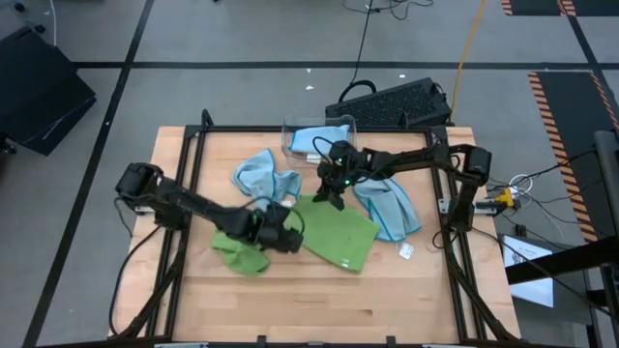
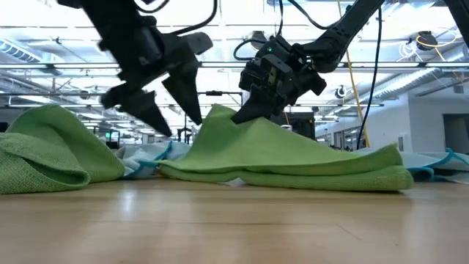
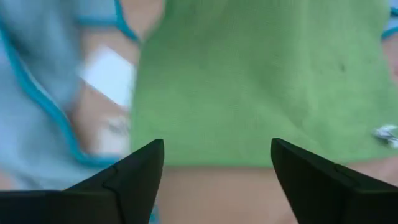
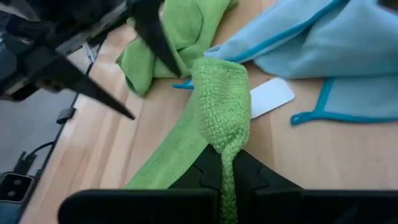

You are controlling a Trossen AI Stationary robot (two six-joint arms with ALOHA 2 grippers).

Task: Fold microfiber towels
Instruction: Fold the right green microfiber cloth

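Lime green first: in the high view we saw a green towel (image 1: 338,235) spread flat mid-bench (image 1: 290,300), a second green towel (image 1: 237,251) bunched beside it on the left. Blue towels lay behind: one crumpled (image 1: 259,177), one to the right (image 1: 392,208), one in the clear bin (image 1: 319,135). The right end effector (image 1: 332,196) sat at the flat towel's far corner, the left end effector (image 1: 280,235) at its near-left edge.

Low view: right end effector (image 2: 245,110) was clenched on the flat towel's corner (image 2: 220,116), lifting it into a peak. Left end effector (image 2: 165,110) hung released, fingers spread, just beside that peak, not touching cloth.

Left wrist view: fingers (image 3: 134,177) wide apart, green cloth (image 3: 249,81) ahead, a white tag (image 3: 109,73) and blue edge alongside.

Right wrist view: green corner (image 4: 221,106) pinched between the shut jaws.

We judged the step as starting the first fold. Next the left needs to grab the neighbouring corner, then both carry that edge across.
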